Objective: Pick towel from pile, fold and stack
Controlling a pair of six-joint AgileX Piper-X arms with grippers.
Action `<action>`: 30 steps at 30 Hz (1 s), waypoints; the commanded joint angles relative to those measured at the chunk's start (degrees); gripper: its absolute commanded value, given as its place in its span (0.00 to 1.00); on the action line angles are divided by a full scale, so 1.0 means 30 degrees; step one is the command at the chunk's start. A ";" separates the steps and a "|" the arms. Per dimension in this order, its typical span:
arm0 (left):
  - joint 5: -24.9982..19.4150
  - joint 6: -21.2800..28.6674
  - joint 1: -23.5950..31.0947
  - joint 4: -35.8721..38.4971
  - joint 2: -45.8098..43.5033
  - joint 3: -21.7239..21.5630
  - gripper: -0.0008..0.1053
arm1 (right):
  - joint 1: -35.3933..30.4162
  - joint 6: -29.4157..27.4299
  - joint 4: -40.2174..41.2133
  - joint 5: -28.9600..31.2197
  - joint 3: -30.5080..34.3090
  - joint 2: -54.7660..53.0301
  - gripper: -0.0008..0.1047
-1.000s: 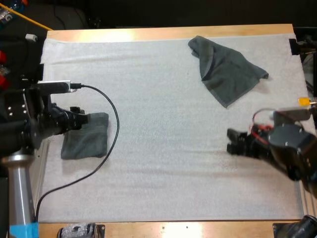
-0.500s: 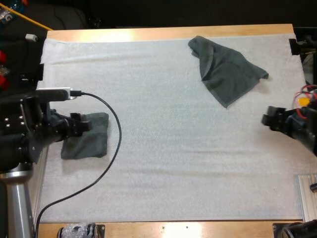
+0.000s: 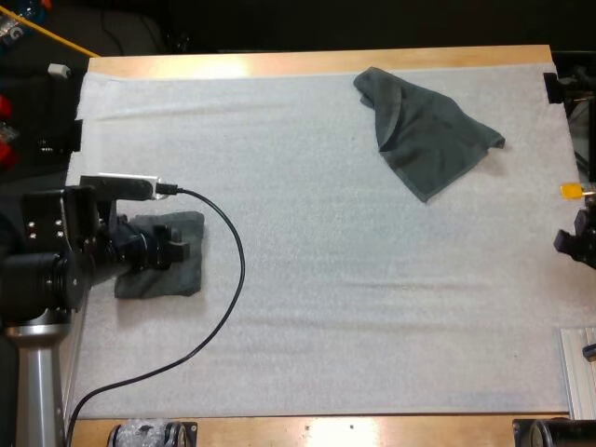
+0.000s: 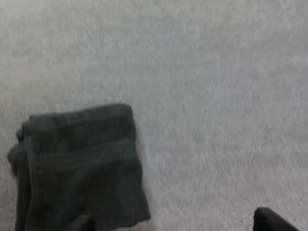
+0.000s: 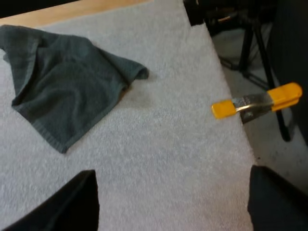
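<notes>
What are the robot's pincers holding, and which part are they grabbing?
Nothing is held. The left pincer is open over the folded towel, not pinching it. The right pincer is open too, well short of the crumpled towel.

Bright, even light, seemingly from above, falls on the white cloth, which reads pale grey with no hard shadows. The light-brown wooden desk (image 3: pixel 307 61) shows pale glare patches along the cloth's far edge and again along its near edge. Beyond the cloth's far edge the room is dark. On the cloth, the crumpled dark grey-green towel (image 3: pixel 424 130) throws only a thin, soft shadow. The right wrist view shows a faint shadow beneath the towel's raised corner. In the left wrist view the light is dimmer and flat, and the folded dark grey-green towel (image 4: pixel 82 163) looks almost black against the cloth.
</notes>
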 commanded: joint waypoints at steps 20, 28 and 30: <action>-0.0754 0.0902 -0.0087 0.0317 -0.9056 -0.0032 0.59 | 0.0017 -0.1109 0.3775 0.0152 -0.0135 -0.6422 0.60; -0.0847 0.1305 -0.0087 0.2388 -1.3193 -0.0032 0.59 | 0.0017 -0.1048 0.4791 -0.0717 -0.0135 -0.8598 0.60; -0.0847 0.1516 -0.0087 0.2748 -1.4217 -0.0032 0.59 | 0.0017 -0.0917 0.5018 -0.0747 -0.0135 -0.9257 0.60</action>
